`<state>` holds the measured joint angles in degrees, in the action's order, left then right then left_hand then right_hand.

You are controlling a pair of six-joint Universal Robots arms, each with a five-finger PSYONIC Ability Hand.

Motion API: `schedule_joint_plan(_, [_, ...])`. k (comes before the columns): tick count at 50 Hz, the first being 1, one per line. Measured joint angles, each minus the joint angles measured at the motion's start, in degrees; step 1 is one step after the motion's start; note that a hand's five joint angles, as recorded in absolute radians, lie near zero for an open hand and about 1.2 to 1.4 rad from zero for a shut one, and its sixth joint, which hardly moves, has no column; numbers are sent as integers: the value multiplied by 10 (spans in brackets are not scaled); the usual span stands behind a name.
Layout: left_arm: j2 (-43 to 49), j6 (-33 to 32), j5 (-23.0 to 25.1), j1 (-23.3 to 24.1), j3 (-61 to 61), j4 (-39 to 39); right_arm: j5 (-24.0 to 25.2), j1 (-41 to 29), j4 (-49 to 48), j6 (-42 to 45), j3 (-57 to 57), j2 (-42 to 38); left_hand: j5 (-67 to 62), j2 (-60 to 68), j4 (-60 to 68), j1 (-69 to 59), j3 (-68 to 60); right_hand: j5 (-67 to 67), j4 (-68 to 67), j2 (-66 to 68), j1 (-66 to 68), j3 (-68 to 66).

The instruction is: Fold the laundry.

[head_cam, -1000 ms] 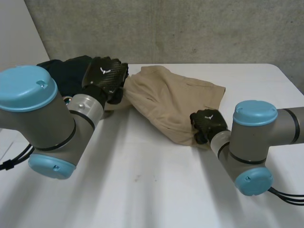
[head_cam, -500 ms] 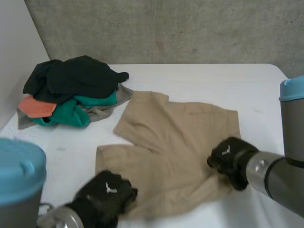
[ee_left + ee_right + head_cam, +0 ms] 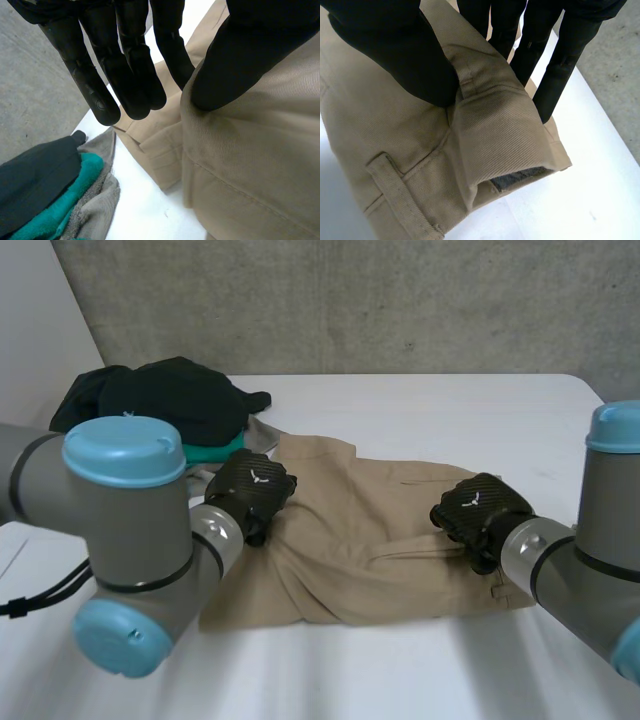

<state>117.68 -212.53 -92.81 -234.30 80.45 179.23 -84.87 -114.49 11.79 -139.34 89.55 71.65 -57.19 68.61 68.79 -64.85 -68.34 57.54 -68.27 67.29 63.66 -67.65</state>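
No words or numbers can be read. The left hand (image 3: 262, 496) has a small white mark (image 3: 253, 477) on its back, shaped like wings. The right hand (image 3: 492, 512) has one too.

Shorts (image 3: 370, 540) lie mid-table (image 3: 420, 405), clothes pile (image 3: 170, 400) behind them to the left. Left hand (image 3: 255, 490) at their left edge, right hand (image 3: 475, 508) at their right.
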Motion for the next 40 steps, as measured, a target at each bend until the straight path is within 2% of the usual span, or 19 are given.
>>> schedule_joint_plan(7, [18,6,-3,-2,-7,-38,1,0,-2,-1,-3,-26,0,0,0,0,0,2,-3,0,0,0])
schedule_joint_plan(14, [-39,21,-2,1,37,-126,2,4,-3,1,27,-20,0,-2,-2,0,2,2,-3,0,0,0])
schedule_joint_plan(17, [-69,25,0,1,53,-150,2,5,-3,2,40,-11,157,-169,-171,172,166,2,-3,0,0,0])
schedule_joint_plan(18, [-77,26,0,0,56,-151,2,6,-3,3,44,-8,289,-315,-306,328,310,2,-3,0,0,0])
schedule_joint_plan(19, [-86,26,1,-1,58,-149,2,6,-4,4,49,-4,326,-352,-344,370,346,2,-3,0,0,0])
schedule_joint_plan(20, [-89,26,1,-2,59,-146,2,6,-4,5,51,-3,451,-469,-468,478,456,2,-3,0,0,0])
schedule_joint_plan(21, [-94,26,2,-4,59,-136,2,6,-5,5,54,-1,503,-512,-518,502,507,2,-3,0,0,0])
schedule_joint_plan(25, [-87,25,4,-16,46,-86,2,6,-9,7,62,2,518,-526,-531,497,523,2,-3,0,0,0])
schedule_joint_plan(30, [-38,23,25,-41,13,-18,1,6,-15,7,71,4,480,-495,-497,455,495,2,-3,0,0,0])
schedule_joint_plan(40, [86,27,114,-85,-65,6,1,6,-24,6,83,4,340,-354,-355,311,353,2,-3,0,0,0])
